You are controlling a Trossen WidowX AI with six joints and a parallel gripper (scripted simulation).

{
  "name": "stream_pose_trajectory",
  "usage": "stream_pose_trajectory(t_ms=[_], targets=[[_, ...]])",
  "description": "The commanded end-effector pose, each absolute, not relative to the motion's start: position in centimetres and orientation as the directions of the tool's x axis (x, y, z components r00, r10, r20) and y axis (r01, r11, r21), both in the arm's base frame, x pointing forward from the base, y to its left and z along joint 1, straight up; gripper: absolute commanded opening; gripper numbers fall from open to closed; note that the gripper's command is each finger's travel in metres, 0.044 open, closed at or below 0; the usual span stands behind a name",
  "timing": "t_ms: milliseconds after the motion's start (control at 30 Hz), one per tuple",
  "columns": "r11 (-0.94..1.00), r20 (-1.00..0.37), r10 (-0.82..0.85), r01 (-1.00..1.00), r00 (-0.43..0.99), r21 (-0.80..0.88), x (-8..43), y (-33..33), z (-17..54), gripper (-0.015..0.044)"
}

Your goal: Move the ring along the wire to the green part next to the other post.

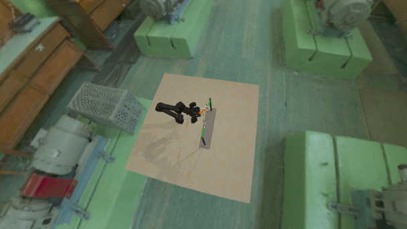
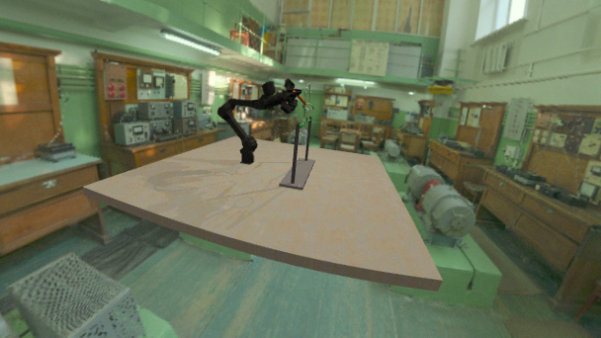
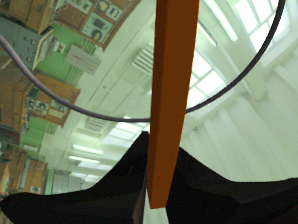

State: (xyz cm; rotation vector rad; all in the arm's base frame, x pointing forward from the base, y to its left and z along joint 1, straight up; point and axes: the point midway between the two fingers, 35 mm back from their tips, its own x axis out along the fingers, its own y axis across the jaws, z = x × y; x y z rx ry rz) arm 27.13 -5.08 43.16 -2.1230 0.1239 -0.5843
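Handle gripped, ring out ahead near the far post

Shut on the orange handle [image 1: 202, 111] [image 2: 302, 98] [image 3: 172, 75]: the hand [image 1: 199, 114] [image 2: 300, 92] [image 3: 150, 136], narrow, with no visible slack. At the handle's outer end, the ring [image 1: 207, 108] [image 2: 308, 108], beyond the fingertips from the arm [image 1: 169, 108] [image 2: 238, 127]. In the top view, beside the inner end of the green part [image 1: 209, 102] by the far post [image 2: 307, 140]; well apart from the other green part [image 1: 203, 132], by the near post [image 1: 203, 141] [image 2: 295, 155]. Impossible to tell at this size whether touching the wire, or exactly how threaded.

Long axis of the handle: slanting down from hand to ring in the exterior view, and crosswise to the line between the posts from above. Up close, a dark arc [image 3: 240, 80] crossing behind the handle, hard to name for certain.

Probably mid-transfer, with direction not readable from position alone. Next, likely, a careful slide along the wire's bend, turning the handle to keep the wire near the ring's middle. Main risk: a brush against thin grey wire through a small tilt.

As for pose, raised high above the bench [image 1: 234, 162] [image 2: 346, 219], elbow bent, forearm reaching out towards the posts, fingers pitched upward.
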Motion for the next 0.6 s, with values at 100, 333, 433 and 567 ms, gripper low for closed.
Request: stream_pose_trajectory(t_ms=[100, 333, 433, 567], targets=[[-0.623, 0.37, -0.284, 0.123, 0.885, -0.773, 27.2, -5.2, 42.7, -0.015], [-0.618, 0.368, -0.287, 0.122, 0.885, -0.777, 27.2, -5.7, 42.2, -0.015], [-0.601, 0.361, -0.295, 0.122, 0.885, -0.79, 27.2, -6.1, 41.8, -0.015], [-0.566, 0.346, -0.31, 0.121, 0.885, -0.815, 27.3, -6.6, 41.0, -0.015]])
